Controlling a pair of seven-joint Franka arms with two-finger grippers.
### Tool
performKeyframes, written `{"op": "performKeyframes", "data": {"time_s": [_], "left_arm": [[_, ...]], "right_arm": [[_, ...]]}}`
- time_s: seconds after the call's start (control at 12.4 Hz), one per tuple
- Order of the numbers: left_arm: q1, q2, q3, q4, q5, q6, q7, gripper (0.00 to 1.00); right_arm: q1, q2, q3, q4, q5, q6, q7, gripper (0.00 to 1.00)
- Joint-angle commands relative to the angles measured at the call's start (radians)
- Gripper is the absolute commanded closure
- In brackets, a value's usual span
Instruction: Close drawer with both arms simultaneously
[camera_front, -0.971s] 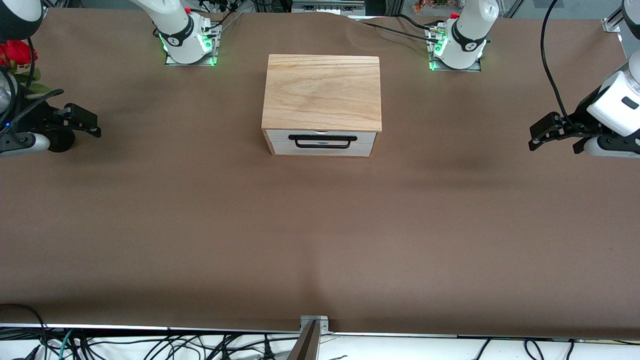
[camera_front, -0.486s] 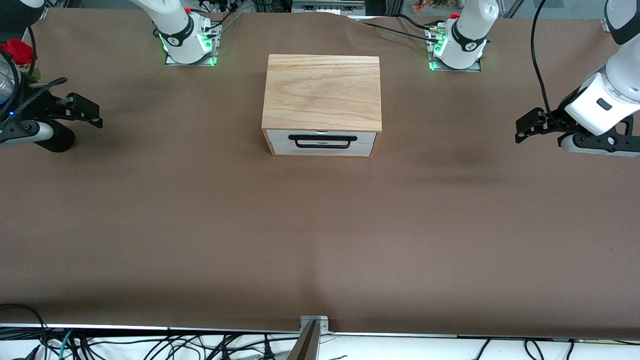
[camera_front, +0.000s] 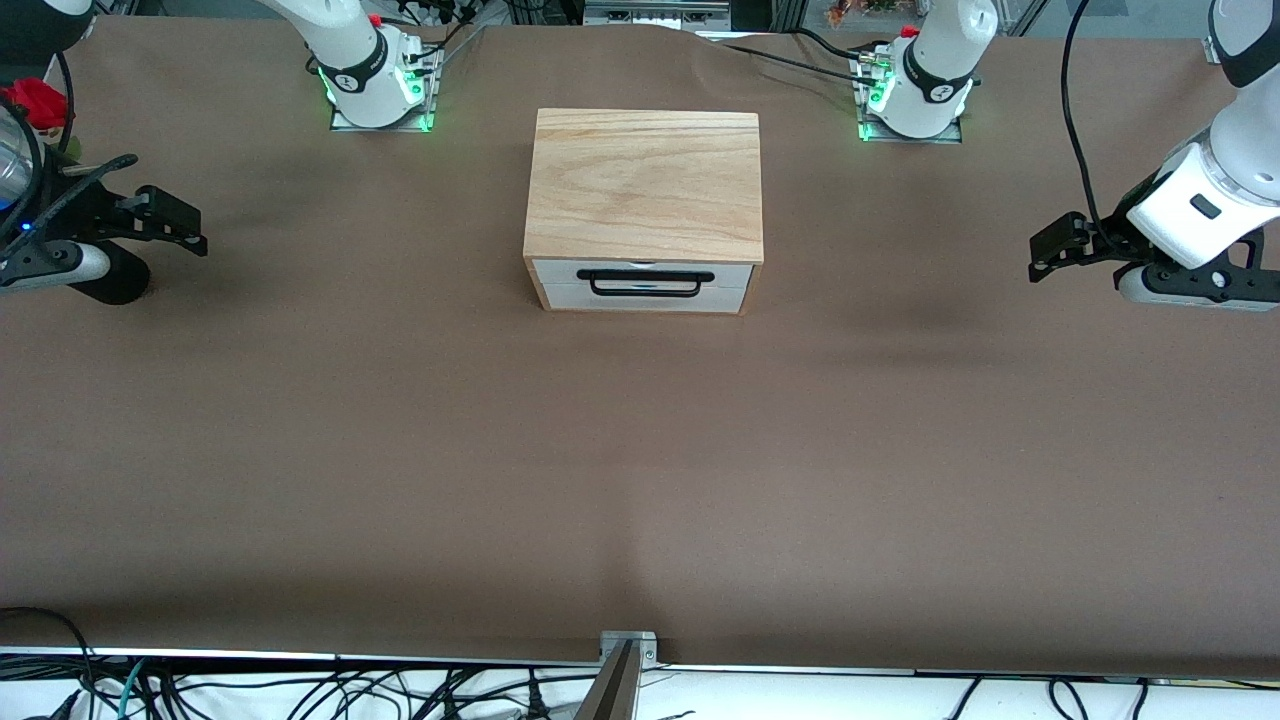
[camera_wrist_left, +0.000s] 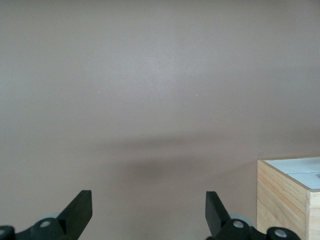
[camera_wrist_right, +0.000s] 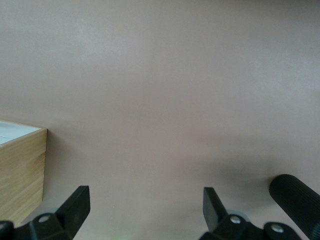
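The drawer (camera_front: 645, 284) has a white front panel and a black bar handle (camera_front: 645, 276). It sits pushed into the wooden box casing (camera_front: 645, 180), its front about flush with the casing's edge. My left gripper (camera_front: 1047, 255) is open and empty, high over the table at the left arm's end and well apart from the box. My right gripper (camera_front: 187, 228) is open and empty at the right arm's end. The left wrist view shows open fingers (camera_wrist_left: 80, 210) and a corner of the box (camera_wrist_left: 285, 195). The right wrist view shows open fingers (camera_wrist_right: 75, 205) and the box's side (camera_wrist_right: 22, 170).
A brown cloth (camera_front: 640, 450) covers the table. Both arm bases (camera_front: 375, 85) (camera_front: 915, 95) stand farther from the front camera than the box. Red flowers (camera_front: 35, 100) stand at the right arm's end. Cables hang along the table's near edge (camera_front: 300, 690).
Both grippers have drawn a little toward the bases' side of the table, the left one also slightly toward the box. In the last half second they hardly move. The drawer has not moved.
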Motion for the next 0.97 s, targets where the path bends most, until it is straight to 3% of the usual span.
{"op": "performKeyframes", "data": {"time_s": [0.0,0.08,0.32,0.89], "left_arm": [[0.010,0.007,-0.012,0.033,0.025,-0.022,0.005,0.00],[0.007,0.007,-0.012,0.033,0.025,-0.022,0.005,0.00],[0.011,0.007,-0.012,0.033,0.024,-0.022,0.011,0.00],[0.008,0.008,-0.012,0.033,0.024,-0.022,0.004,0.00]], "right_arm": [[0.003,-0.021,0.005,-0.013,-0.018,0.005,0.002,0.00],[-0.009,-0.021,0.015,-0.013,-0.018,0.004,0.002,0.00],[-0.172,-0.029,0.197,-0.016,-0.030,0.004,0.003,0.00],[-0.172,-0.027,0.199,-0.010,-0.035,-0.009,0.006,0.00]]}}
